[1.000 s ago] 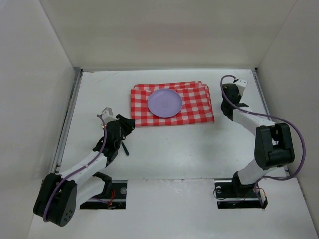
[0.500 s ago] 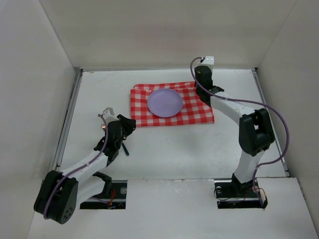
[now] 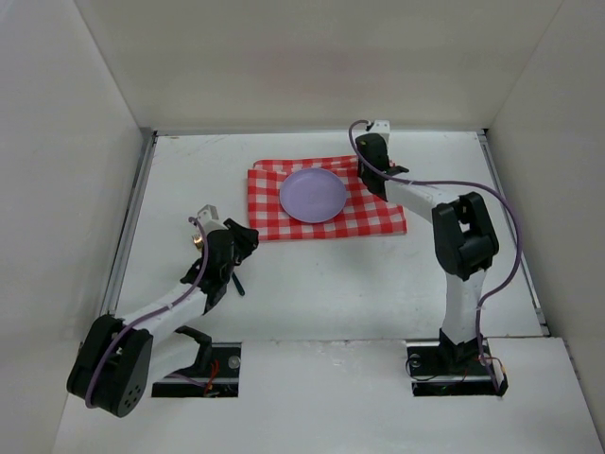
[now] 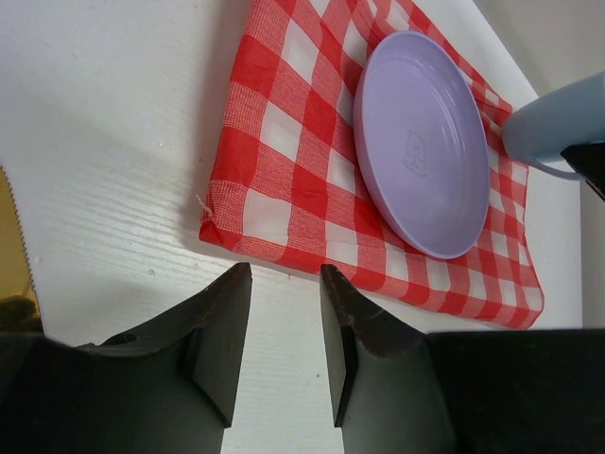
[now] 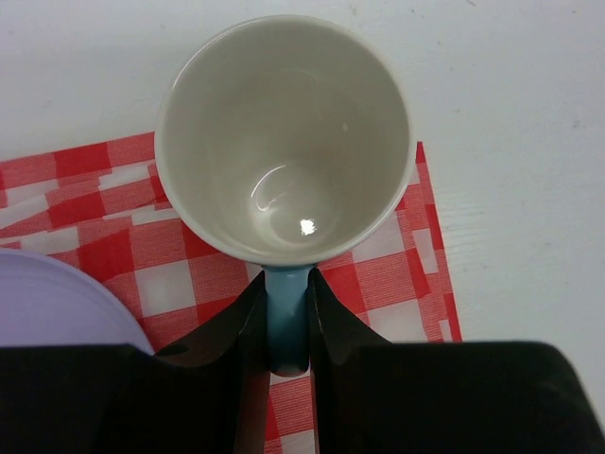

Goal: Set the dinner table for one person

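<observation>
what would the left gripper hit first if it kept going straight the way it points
The left gripper would likely meet the cloth's near edge first, then the plate; depth is unclear.

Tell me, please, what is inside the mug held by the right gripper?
Nothing: the mug has a bare pale inside down to its bottom. The right gripper pinches its blue handle. What lies under the mug is covered.

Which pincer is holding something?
The right pincer: it is shut on the handle of the blue mug. The left pincer stands open and empty.
</observation>
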Robot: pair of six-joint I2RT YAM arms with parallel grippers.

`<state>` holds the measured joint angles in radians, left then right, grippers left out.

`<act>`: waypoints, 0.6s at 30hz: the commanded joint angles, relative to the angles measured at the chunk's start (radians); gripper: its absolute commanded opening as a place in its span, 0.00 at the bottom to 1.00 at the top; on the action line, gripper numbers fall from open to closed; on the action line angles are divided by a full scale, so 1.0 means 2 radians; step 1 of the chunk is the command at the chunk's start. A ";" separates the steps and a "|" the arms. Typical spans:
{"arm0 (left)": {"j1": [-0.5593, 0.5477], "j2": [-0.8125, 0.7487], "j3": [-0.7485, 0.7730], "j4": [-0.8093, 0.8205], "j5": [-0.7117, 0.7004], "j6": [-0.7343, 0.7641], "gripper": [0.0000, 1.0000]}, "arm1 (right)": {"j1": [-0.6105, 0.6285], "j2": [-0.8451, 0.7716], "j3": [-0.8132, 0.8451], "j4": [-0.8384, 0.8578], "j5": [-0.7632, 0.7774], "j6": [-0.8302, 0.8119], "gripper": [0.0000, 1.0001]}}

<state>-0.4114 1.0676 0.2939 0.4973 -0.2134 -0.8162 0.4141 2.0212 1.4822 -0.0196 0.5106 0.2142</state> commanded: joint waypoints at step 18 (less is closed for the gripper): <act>-0.006 -0.004 0.003 0.029 -0.017 0.002 0.34 | 0.001 -0.002 -0.002 0.052 -0.028 0.048 0.16</act>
<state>-0.4191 1.0737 0.2939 0.5064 -0.2199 -0.8162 0.4198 2.0224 1.4715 -0.0189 0.4534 0.2951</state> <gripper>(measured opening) 0.337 0.229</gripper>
